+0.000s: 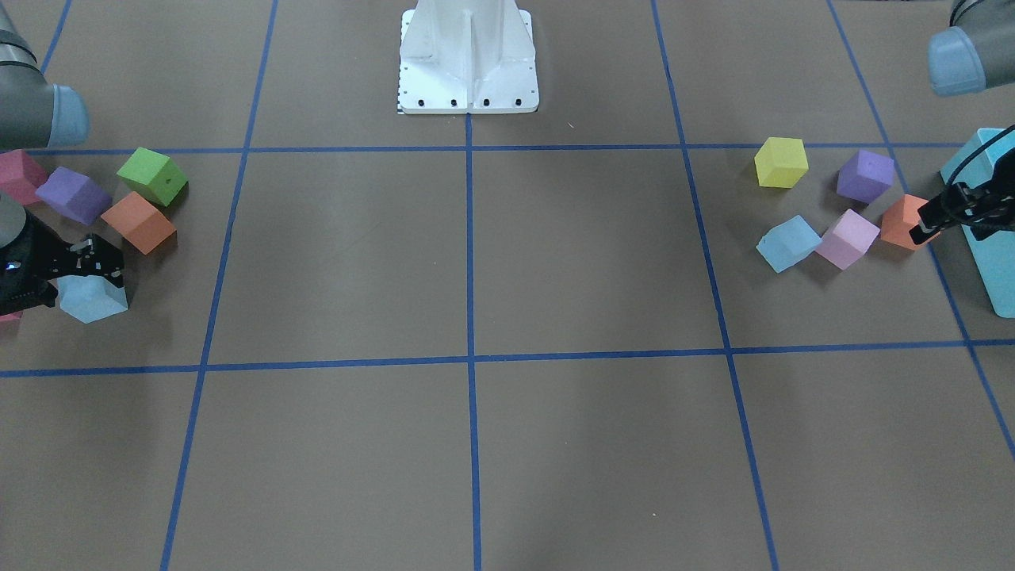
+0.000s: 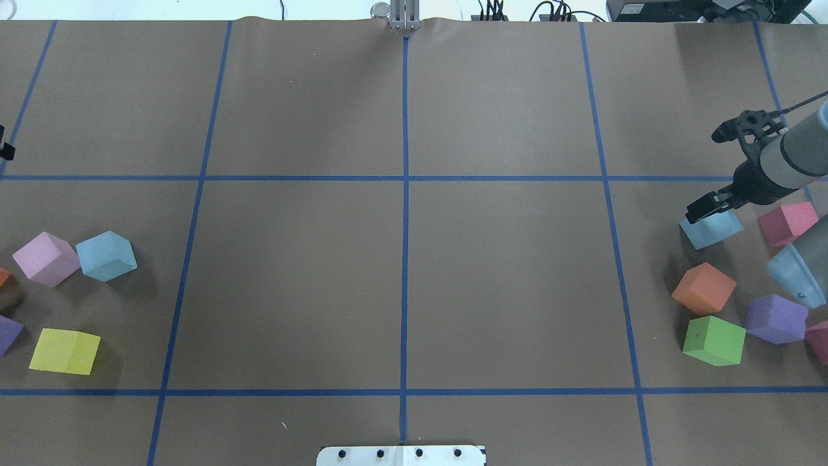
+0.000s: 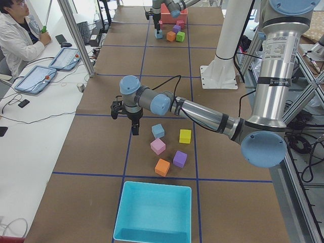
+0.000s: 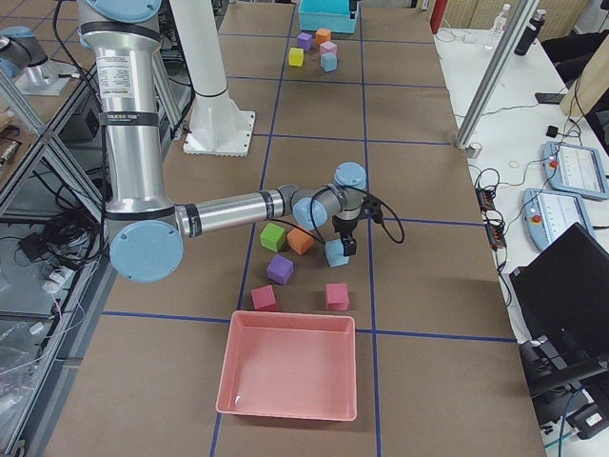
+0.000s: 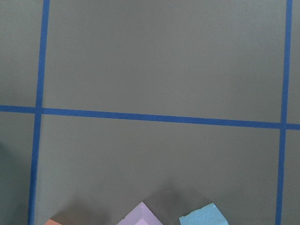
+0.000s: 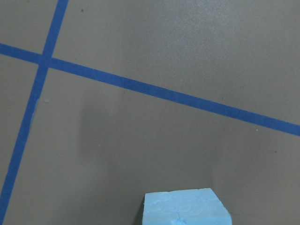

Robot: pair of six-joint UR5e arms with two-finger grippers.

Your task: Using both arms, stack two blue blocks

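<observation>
Overhead exterior view. At the bottom edge lies the white base mount (image 2: 401, 455). Beyond it, the matte brown table (image 2: 291, 291) is ruled into rectangles by blue tape (image 2: 405, 226). In the lower left is a yellow cube (image 2: 65, 351). In the lower right a green cube (image 2: 713, 340), a purple cube (image 2: 776, 318) and an orange cube (image 2: 704, 288) are clustered together. All are matte, sharp-edged foam.

At mid left, block A (image 2: 105, 256), sky blue, lies just beside a pink cube (image 2: 46, 259). At mid right, block B (image 2: 715, 231) lies near a red cube (image 2: 787, 223). The black right gripper (image 2: 702, 210) overlaps block B's far edge; it is wide open and not yet gripping the block.

The left gripper (image 1: 920, 234) lies well apart from block A, further up the left edge. In the front-facing view it overlaps the turquoise bin (image 1: 995, 270), and its opening cannot be told.
</observation>
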